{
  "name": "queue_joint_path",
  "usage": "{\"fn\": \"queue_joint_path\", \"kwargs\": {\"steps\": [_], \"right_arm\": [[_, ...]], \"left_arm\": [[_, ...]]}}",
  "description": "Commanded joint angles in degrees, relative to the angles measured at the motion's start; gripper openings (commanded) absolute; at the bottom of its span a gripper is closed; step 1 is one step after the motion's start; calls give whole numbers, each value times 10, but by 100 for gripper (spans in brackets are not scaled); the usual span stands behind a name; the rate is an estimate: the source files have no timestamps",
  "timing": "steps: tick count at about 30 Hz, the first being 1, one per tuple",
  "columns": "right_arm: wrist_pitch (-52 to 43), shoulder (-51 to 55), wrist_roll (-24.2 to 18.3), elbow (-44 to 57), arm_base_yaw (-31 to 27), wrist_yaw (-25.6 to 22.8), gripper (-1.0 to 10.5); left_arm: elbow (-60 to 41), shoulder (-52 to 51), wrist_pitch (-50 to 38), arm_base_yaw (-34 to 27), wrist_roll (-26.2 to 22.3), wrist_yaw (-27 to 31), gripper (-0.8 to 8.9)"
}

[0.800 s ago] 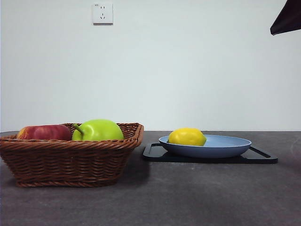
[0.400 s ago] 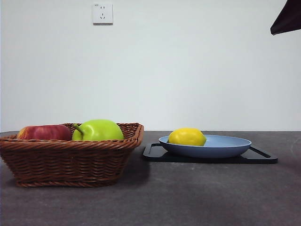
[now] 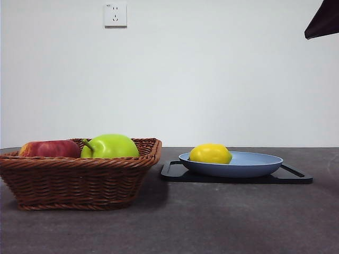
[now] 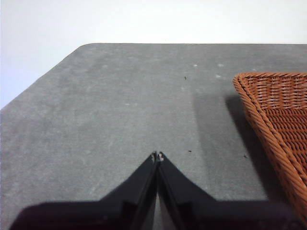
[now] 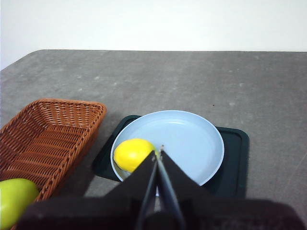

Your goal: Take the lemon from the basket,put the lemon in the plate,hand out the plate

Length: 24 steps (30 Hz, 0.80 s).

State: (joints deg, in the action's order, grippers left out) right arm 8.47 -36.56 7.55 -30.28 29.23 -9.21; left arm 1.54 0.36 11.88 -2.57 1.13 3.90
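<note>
The yellow lemon (image 3: pixel 211 153) lies in the blue plate (image 3: pixel 254 164), toward its basket side; it also shows in the right wrist view (image 5: pixel 130 153) in the plate (image 5: pixel 192 139). The wicker basket (image 3: pixel 79 177) stands left of the plate and shows in both wrist views (image 5: pixel 43 139) (image 4: pixel 283 115). My right gripper (image 5: pixel 157 154) is shut and empty, held high above the plate; its arm shows as a dark tip (image 3: pixel 323 21) at the top right of the front view. My left gripper (image 4: pixel 157 156) is shut and empty over bare table beside the basket.
The plate rests on a flat black tray (image 3: pixel 294 177) (image 5: pixel 235 163). A green apple (image 3: pixel 110 146) (image 5: pixel 14 199) and a red apple (image 3: pixel 49 148) lie in the basket. A wall socket (image 3: pixel 115 15) is on the white wall behind the grey table.
</note>
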Motion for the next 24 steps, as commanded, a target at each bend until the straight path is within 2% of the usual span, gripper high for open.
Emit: {"fn": "queue_joint_path", "kwargs": {"steps": [1,18,19,21,24], "right_arm": [[-7,-1,5,-2,3,-2,4],[-6,-1,3,-2,3,-3,4],[-7,-1,-4,-2,3,-3,4],[-2,3,-70,-2,3,-8,4],[9,31,-113,3,-5,-18,4]], "left_arm": [[-4,-3,-4,-2,6,2,9],[-4,-3,-4,-2,6,2,9],[-4,-3,-4,-2,6,2,9],[-4,-3,-4,-2,6,2,9],[-4,-3,-4,-2,6,2,9]]}}
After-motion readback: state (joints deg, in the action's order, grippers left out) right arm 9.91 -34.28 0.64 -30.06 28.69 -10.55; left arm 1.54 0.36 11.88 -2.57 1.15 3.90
